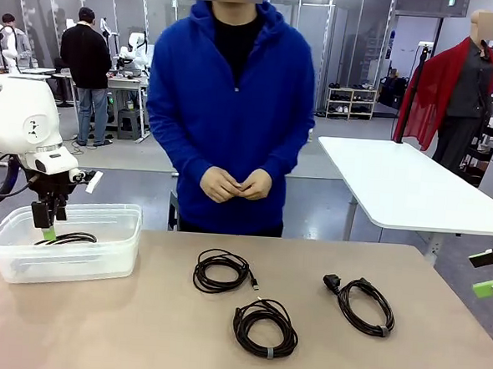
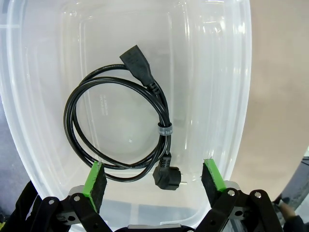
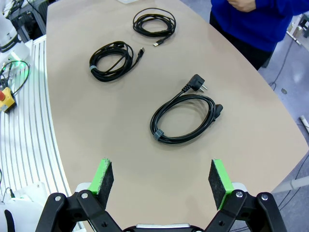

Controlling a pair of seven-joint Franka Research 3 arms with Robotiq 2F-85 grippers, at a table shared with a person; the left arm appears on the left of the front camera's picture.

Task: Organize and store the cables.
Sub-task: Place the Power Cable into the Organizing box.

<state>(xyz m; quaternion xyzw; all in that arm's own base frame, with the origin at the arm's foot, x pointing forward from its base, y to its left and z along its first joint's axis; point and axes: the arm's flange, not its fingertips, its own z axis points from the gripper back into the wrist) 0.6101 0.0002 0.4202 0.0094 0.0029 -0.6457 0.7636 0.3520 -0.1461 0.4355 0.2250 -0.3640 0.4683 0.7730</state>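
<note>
At the left, found the left gripper [image 2: 153,178] hanging just over a clear plastic bin [image 1: 99,267], with jaws spread wide and holding nothing. Saw one of the cables [image 2: 163,116] lying flat on the bin floor below it, coiled and banded, with a plug at each end. Moving right along the tan table [image 1: 137,337], counted three more, the first two close together: a thin loose coil [image 1: 201,274] left of centre, a thicker banded coil [image 1: 268,351] nearer, and a power cord coil [image 1: 380,326] farther right with its plug pointing left. Judged all of them light, soft and springy, likely to sag or unwind if pinched by a single strand; would grip across the whole bundle at the band, or at the tightest-packed stretch. Noted the right gripper [image 3: 159,178] at the right edge, likewise wide and empty, above bare tabletop near the power cord coil. Took the tabletop for smooth and matte. Beyond, saw a person's hands [image 1: 234,184] clasped at the far side, then a white table [image 1: 414,186] and an open workshop floor.
</note>
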